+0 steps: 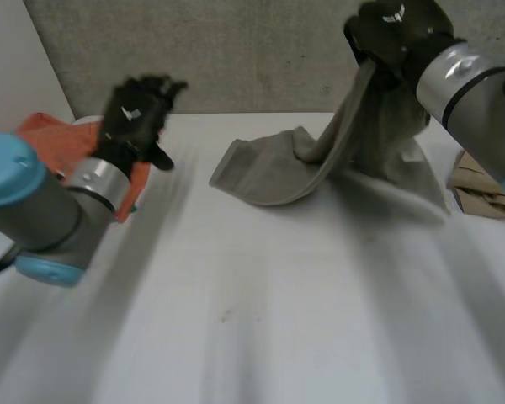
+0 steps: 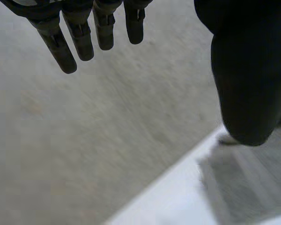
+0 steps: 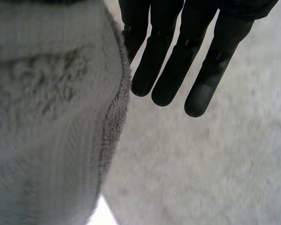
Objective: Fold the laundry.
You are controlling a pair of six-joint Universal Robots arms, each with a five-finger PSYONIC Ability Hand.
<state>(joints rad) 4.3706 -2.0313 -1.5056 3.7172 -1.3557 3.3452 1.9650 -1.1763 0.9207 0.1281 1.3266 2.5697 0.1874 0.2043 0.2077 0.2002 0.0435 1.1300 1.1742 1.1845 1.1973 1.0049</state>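
- Our right hand [image 1: 396, 34] stood high over the far side of the desk [image 1: 278, 320] with the grey towel [image 1: 269, 172] hanging from it. One end of the towel was raised, and the rest lay crumpled on the desk below, trailing toward the middle.
- In the right wrist view its fingers [image 3: 164, 70] ran straight and close together, the nearest partly hidden by the cloth. The towel [image 3: 51, 117] hung against the nearest finger, on the thumb side. We judged it pinched there against the thumb, though the cloth hid the thumb itself.
- Our left hand [image 1: 135, 114] hovered above the orange cloth [image 1: 50, 139] at the desk's left edge, well apart from the towel. Its fingers [image 2: 79, 37] were straight and slightly spread, and it held nothing.
- A beige cloth [image 1: 480, 189] lay bunched at the right edge, near the towel.
- We took the step in hand to be lifting the towel so it could be spread flat. No fold had yet been made.
- To do this well, we would raise the towel until its crumpled end hung free. We would then bring the left hand across to the neighbouring corner of the same edge and hold that edge taut between both hands.
- We would lay it down by drawing it toward the open near part of the desk, away from the beige and orange cloths.
- The pinch looked shallow on thick pile, so we thought a slow lift safer than a quick one.
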